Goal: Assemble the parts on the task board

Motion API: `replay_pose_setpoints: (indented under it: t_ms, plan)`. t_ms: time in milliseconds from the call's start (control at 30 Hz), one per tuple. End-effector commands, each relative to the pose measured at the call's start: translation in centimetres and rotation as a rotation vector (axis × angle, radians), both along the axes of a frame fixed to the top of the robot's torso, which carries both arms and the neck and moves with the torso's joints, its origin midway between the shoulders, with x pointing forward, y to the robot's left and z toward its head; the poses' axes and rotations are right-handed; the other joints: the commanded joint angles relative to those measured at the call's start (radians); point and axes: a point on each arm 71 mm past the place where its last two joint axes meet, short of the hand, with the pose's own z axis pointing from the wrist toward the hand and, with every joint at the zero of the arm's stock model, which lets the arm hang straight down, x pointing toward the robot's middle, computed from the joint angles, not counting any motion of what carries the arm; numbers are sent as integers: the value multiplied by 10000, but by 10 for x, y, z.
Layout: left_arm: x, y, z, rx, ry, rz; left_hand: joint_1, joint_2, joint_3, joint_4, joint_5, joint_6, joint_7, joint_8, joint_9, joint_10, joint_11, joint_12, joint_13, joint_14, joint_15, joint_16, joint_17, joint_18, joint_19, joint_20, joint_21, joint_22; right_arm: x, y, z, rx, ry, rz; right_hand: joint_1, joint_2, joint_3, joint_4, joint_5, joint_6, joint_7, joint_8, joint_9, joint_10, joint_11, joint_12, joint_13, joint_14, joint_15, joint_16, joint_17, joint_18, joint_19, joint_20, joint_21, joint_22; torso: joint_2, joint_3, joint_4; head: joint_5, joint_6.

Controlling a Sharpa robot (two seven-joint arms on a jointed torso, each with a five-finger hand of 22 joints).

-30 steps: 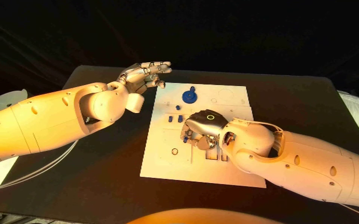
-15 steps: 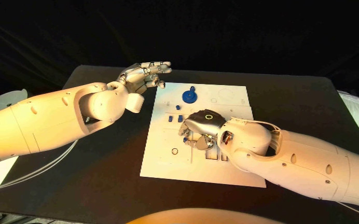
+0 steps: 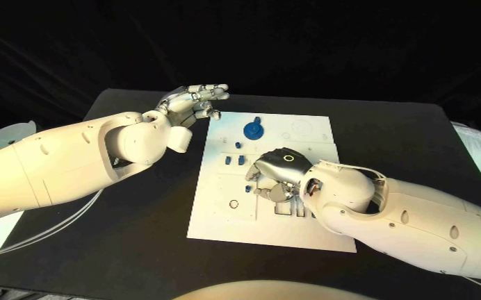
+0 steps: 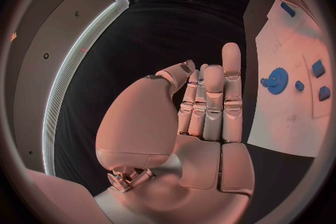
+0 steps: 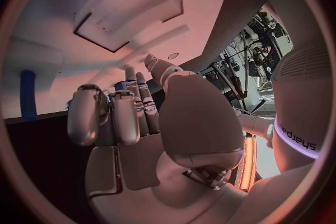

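The white task board [image 3: 301, 230] lies in the middle of the black table. A blue gear [image 3: 254, 129] stands near its far edge, and the left wrist view shows this gear [image 4: 276, 79] too. Small blue parts [image 3: 235, 160] lie just below the gear, and one more blue part [image 3: 247, 189] sits by my right hand's fingertips. My right hand [image 3: 276, 175] hovers low over the board's middle with its fingers curled down. Whether they pinch anything is hidden. A blue peg [image 5: 28, 95] lies on the board beyond the fingers [image 5: 115, 115]. My left hand [image 3: 195, 98] is held up beside the board's far left corner, its fingers straight and holding nothing.
Recessed slots [image 3: 286, 206] are cut in the board near my right wrist. Bare black table [image 3: 150, 210] runs to the left of the board, and also to the right. A white cable [image 3: 60, 220] trails under my left arm.
My right hand has slid a little to the right over the board. My left hand has stayed where it was.
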Motion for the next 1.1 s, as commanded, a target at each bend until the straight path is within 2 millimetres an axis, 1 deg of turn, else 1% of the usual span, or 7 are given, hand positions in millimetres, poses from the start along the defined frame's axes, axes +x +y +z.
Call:
replay_pose_setpoints:
  t_ms: [33,200,333,533,833,933,1100]
  plan:
    - [-1,-1,1,-46,-81,-199,-129,9,1,-43,48,-60,10,4,-14,-77,10,52,-9,-42,38,-55,-9,176,-56,-16,-44,-9,-1,-9,10,252,-253,-204,65,-86,-81,3,29,15,-27,33,6,73,-25,59,3,543,67,-54,71,157,-20,33,-83,-28,-8,-6,-16,-43,37]
    - [-1,0,1,-33,-77,-174,-129,9,1,-43,48,-60,10,4,-14,-77,10,52,-9,-42,38,-55,-9,176,-56,-16,-44,-9,6,-38,28,132,-621,-819,70,-148,-191,10,-13,-13,-73,16,-1,107,-50,95,3,529,50,-103,6,164,-27,26,-109,-58,-3,-6,-45,-140,112]
    - [-1,0,1,-40,-79,-188,-129,9,1,-43,48,-60,10,4,-14,-77,10,52,-9,-42,38,-55,-9,176,-56,-16,-44,-9,14,-59,38,-80,-854,-1358,97,-221,-470,66,-110,-88,-80,7,-15,-97,-34,18,-13,521,67,-143,-53,170,-38,32,-154,-108,-16,-17,-69,-226,172]
    - [-1,-1,1,-53,-78,-225,-129,9,1,-43,48,-60,10,4,-14,-77,10,52,-9,-42,38,-55,-9,176,-56,-16,-44,-9,23,-82,43,-585,-941,-1989,248,-194,-820,152,-137,-145,-177,9,-20,-339,-102,-39,-16,534,4,-147,-83,170,-16,4,-166,-109,-21,-18,-64,-290,225]
    - [-1,-1,1,-66,-76,-264,-127,18,-1,-60,49,-68,13,8,-12,-98,13,71,-9,-59,42,-60,-38,177,-62,-12,-54,-17,28,-92,39,-1066,-824,-2240,358,-109,-927,205,-136,-85,-261,31,-9,-328,-181,-5,-4,544,-76,-153,-109,167,7,-72,-163,-99,-16,-17,-66,-319,237]
    - [-2,-1,1,-68,-76,-269,-127,18,-1,-60,49,-68,13,8,-12,-98,13,71,-9,-59,42,-60,-38,177,-62,-12,-54,-17,29,-92,38,-1141,-829,-2236,416,-34,-917,230,-139,-20,-291,44,-1,-252,-200,22,1,547,-81,-163,-129,164,12,-89,-169,-103,-17,-21,-67,-323,258]
    - [-2,-2,1,-72,-73,-287,-127,18,-1,-60,49,-68,13,8,-12,-98,13,71,-9,-59,42,-60,-38,177,-62,-12,-54,-17,32,-89,34,-1276,-761,-2158,530,172,-790,301,-125,220,-356,82,22,68,-260,116,5,557,-121,-163,-153,157,41,-128,-161,-82,-12,-17,-50,-331,258]
